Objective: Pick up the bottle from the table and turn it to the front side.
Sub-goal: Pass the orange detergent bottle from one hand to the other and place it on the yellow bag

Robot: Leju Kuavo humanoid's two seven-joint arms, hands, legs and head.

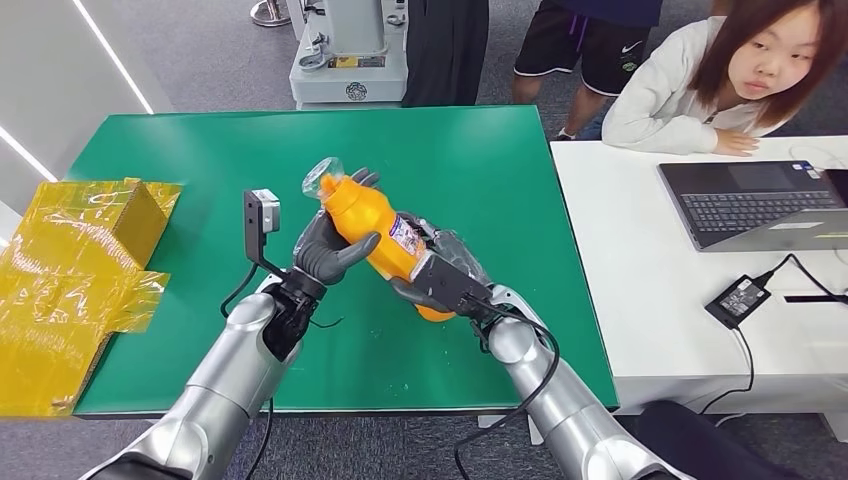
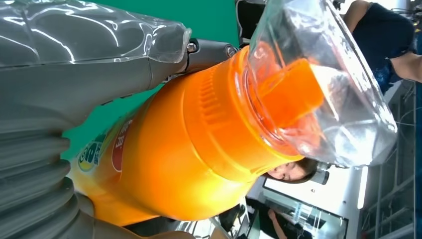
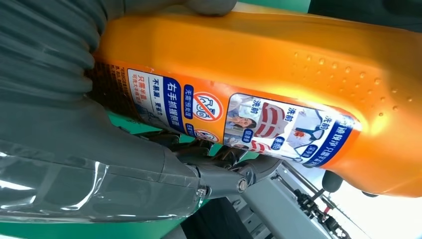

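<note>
Bottle (image 1: 385, 240), orange with a clear cap cover over its orange spout, hangs in the air above the middle of the green surface (image 1: 480, 170), lying tilted with its cap end pointing away from the robot and toward its left. Both hands grip it. The left hand (image 1: 328, 248) wraps the upper body just below the cap, thumb across the near side and fingertips showing past the far side. The right hand (image 1: 440, 280) holds the lower body and base, fingers curled around it. A label (image 1: 406, 236) with blue and red print sits on the bottle between the two hands; in the right wrist view the same label (image 3: 239, 122) shows small pictures and Chinese text running along the orange body. In the left wrist view the cap cover (image 2: 318, 74) is close to the camera, with the orange collar below it.

Well away from the bottle, at the far left end of the green surface, lies a cardboard box (image 1: 70, 270) wrapped in yellow film. On the bottle's other side, beside the green surface, stands a white table (image 1: 650, 300) carrying a laptop (image 1: 755, 205) and a black power adapter (image 1: 737, 300). A person (image 1: 715, 80) leans on that white table.
</note>
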